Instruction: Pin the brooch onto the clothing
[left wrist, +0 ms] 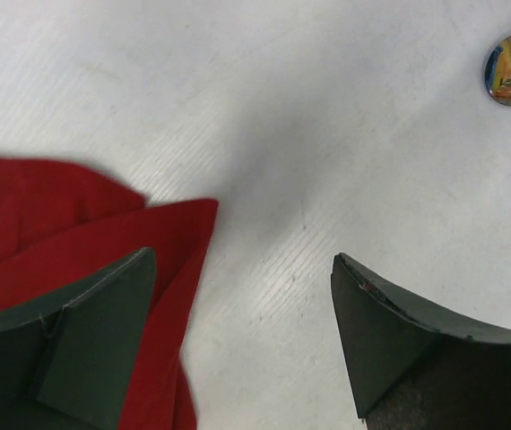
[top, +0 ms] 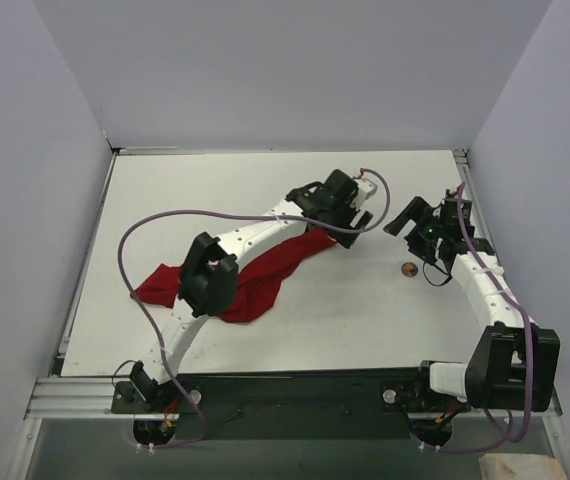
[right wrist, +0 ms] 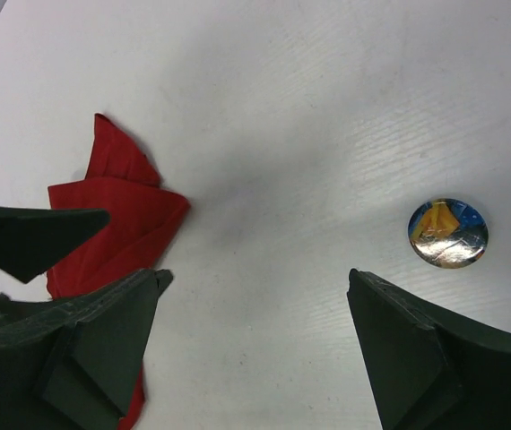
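We see our left hand point(left wrist: 242, 269) spread wide with nothing between its fingers, poised over the right end of the red T-shirt point(top: 255, 280), one finger above the fabric's edge and the other above the bare white counter point(top: 265, 180). Our right hand point(right wrist: 255, 278) is also wide and holds nothing, hanging over the counter with the brooch point(right wrist: 447, 233) just beyond its right finger. The brooch lies flat on the counter, apart from the bunched shirt and to the right of it, its face showing blue and orange.
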